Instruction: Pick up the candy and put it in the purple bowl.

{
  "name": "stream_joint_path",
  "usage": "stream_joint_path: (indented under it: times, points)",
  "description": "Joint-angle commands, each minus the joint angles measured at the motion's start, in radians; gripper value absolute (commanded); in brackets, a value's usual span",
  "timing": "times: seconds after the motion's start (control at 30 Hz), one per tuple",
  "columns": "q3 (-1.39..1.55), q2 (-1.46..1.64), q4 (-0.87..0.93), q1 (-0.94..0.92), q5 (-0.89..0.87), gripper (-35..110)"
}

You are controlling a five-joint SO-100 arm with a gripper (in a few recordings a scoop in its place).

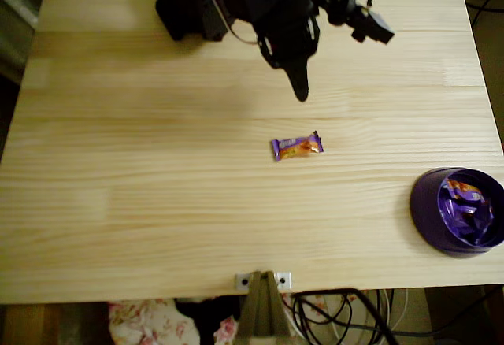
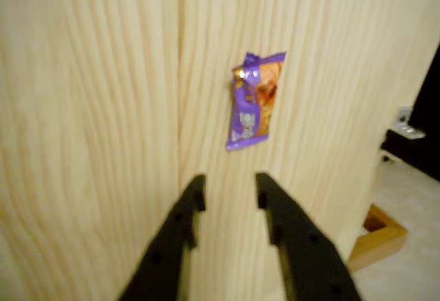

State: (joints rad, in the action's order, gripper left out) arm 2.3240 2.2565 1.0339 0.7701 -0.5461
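The candy (image 1: 297, 146) lies flat on the wooden table near its middle, a purple wrapper with an orange centre. In the wrist view the candy (image 2: 253, 102) sits on the boards just beyond my fingertips. My black gripper (image 1: 300, 90) hangs above the table behind the candy, pointing towards it. Seen from the wrist, the gripper (image 2: 230, 190) is open with a narrow gap and nothing between its fingers (image 2: 194, 201). The dark purple bowl (image 1: 423, 203) stands at the table's front right corner, apart from the candy, and holds similar purple-wrapped sweets (image 1: 466, 205).
The arm's base and body (image 1: 201, 2) take up the back middle of the table. A metal bracket (image 1: 262, 280) is fixed at the front edge, with cables (image 1: 339, 313) below. The bowl stands near the right table edge.
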Motion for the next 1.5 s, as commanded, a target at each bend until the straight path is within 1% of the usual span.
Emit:
stream_joint_path:
  times: [0.0, 0.37, 0.7, 0.87, 1.07, 1.47]
  points:
    - [-0.141, -0.049, -0.006, -0.002, -0.075, 14]
    - [-0.201, -0.17, 0.014, 0.008, -0.225, 18]
    - [-0.195, -0.207, 0.017, -0.02, -0.279, 18]
    - [-0.239, -0.25, 0.008, -0.02, -0.314, 20]
    - [-0.319, -0.331, 0.005, -0.029, -0.325, 23]
    - [-0.357, -0.387, -0.015, -0.029, -0.324, 27]
